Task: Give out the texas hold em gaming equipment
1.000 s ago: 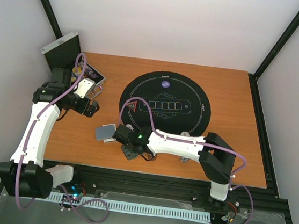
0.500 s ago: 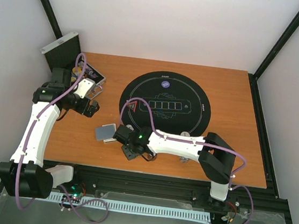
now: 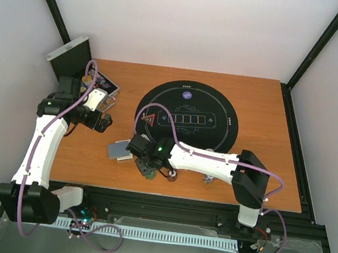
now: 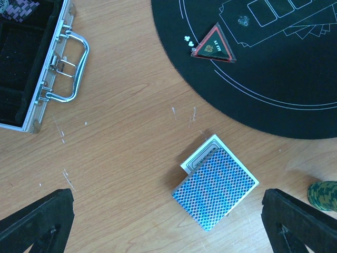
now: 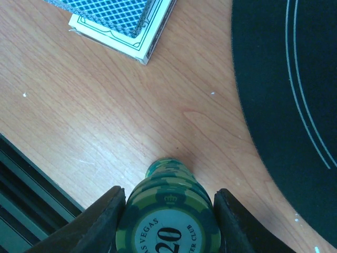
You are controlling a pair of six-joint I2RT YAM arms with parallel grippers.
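The right hand [image 5: 169, 210] pinches some green round poker chips [image 5: 167, 229] lifted off the stack standing on the wooden tabletop [image 5: 79, 105] beside the round black mat [image 5: 295, 79]; the left hand [image 4: 168, 224] hangs spread. Lift straight up, slowly, so none topple.

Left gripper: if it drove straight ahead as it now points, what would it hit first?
Probably the blue-backed card deck lying on the wooden table: it sits ahead between the open left gripper's fingers. Depth is unclear, so bare wood beside the deck is possible.
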